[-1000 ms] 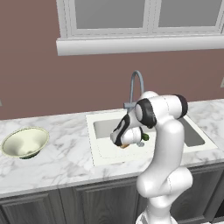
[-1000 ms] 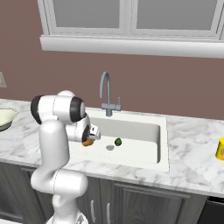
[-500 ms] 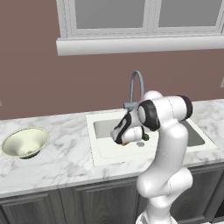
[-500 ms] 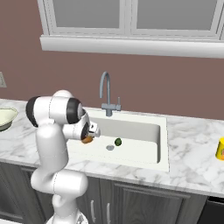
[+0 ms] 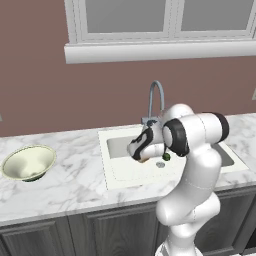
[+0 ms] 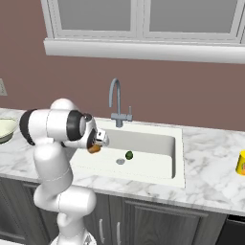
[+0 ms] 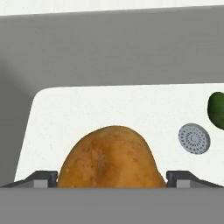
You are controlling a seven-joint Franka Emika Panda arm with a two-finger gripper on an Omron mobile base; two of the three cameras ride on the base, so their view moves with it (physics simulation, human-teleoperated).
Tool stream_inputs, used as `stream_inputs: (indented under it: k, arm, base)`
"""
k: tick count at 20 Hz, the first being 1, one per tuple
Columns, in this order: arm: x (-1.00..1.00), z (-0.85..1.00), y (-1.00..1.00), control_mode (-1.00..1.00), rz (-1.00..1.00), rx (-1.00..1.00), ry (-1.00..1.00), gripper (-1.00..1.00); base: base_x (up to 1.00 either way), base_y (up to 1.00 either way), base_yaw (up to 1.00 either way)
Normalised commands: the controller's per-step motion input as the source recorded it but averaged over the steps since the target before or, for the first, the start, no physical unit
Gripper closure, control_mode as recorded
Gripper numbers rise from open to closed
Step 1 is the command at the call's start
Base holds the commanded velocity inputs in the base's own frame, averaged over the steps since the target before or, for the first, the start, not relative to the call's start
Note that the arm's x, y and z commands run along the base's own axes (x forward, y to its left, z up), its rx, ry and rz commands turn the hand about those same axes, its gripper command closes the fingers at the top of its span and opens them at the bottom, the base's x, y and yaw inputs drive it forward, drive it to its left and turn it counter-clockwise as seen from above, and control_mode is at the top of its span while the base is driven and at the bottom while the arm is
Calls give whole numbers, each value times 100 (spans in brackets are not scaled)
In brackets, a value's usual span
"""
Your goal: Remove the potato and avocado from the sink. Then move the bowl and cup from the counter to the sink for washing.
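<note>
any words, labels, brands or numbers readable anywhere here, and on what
None can be read.
The cup has a small reddish mark low on its side, too small and blurred to read.
The potato, avocado, bowl, sink and counter bear no text.

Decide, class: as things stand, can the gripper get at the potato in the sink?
Yes. In the hand view the potato sits between the two finger tips, already held and lifted. The avocado lies off to one side by the drain, clear of the gripper.
</note>
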Motion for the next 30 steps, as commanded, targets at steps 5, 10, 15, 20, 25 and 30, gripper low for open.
stream_inputs:
  k: [5, 10, 15, 20, 25, 30]
  arm:
    - [-13, 32, 0, -100, 0, 0, 1, 100]
    - [-10, 33, 2, -100, 0, 0, 1, 100]
    - [-7, 33, 4, -100, 0, 1, 0, 100]
    - [-5, 32, 12, -100, 0, 3, 0, 100]
    - [-5, 31, 19, -100, 0, 6, 0, 100]
    - [-1, 30, 18, -100, 0, 4, 0, 100]
  base:
    - [0, 0, 0]
    - [0, 0, 0]
    - [0, 0, 0]
    - [0, 0, 0]
    - [0, 0, 0]
    - [0, 0, 0]
